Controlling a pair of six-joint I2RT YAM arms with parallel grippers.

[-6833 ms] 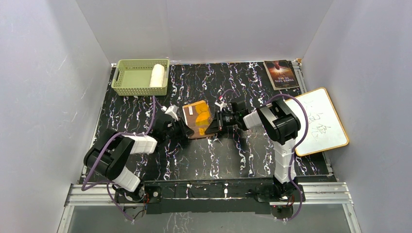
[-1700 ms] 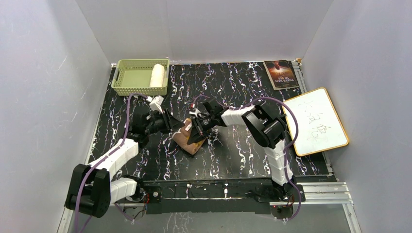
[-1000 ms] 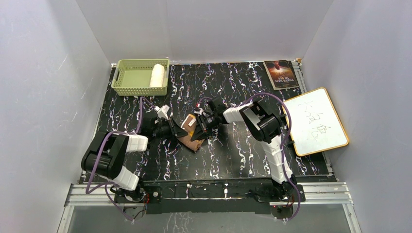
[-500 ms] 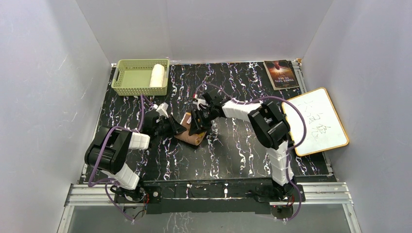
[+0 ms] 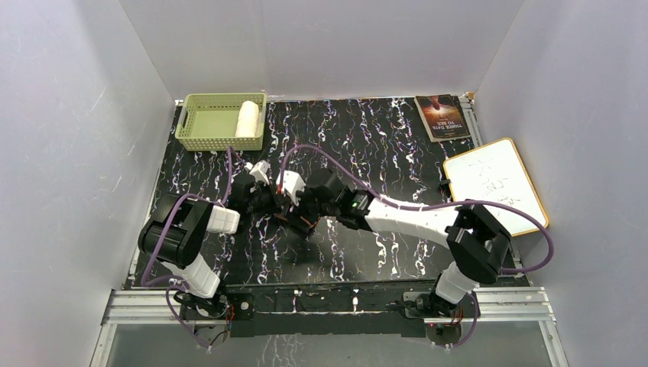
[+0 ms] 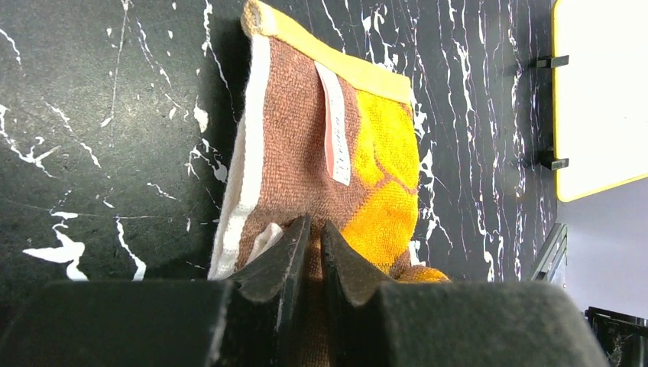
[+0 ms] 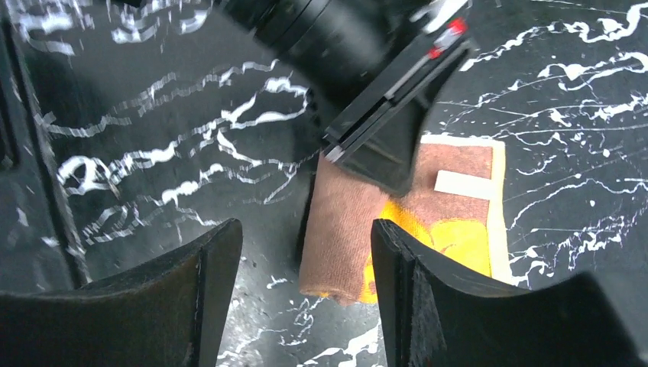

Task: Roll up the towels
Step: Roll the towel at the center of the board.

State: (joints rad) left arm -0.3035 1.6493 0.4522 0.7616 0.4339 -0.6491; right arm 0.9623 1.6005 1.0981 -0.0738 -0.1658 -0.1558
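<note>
While half a second ago the right arm (image 5: 413,218) stood with its elbow high, it now lies stretched low across the bench (image 5: 397,153), and the right gripper (image 7: 302,229) hangs spread wide over one end of the bear towel (image 6: 328,145), holding nothing. The left gripper (image 6: 309,241) is pinched almost closed on the towel's brown edge. Since the earliest view this towel has gone from a flat sheet to a compact bundle just left of the bench's centre, so I judge its roll well under way but loose, with label and white hem exposed. The cream-white towel (image 5: 246,118) lies rolled in the green basket (image 5: 218,143) at 11 o'clock, apparently finished. Open bench shows toward 6 and 12 o'clock of the bundle; the whiteboard (image 5: 497,187) at 3 o'clock and the booklet (image 5: 442,116) at 1 o'clock are well apart, but the two grippers are crowded close together
</note>
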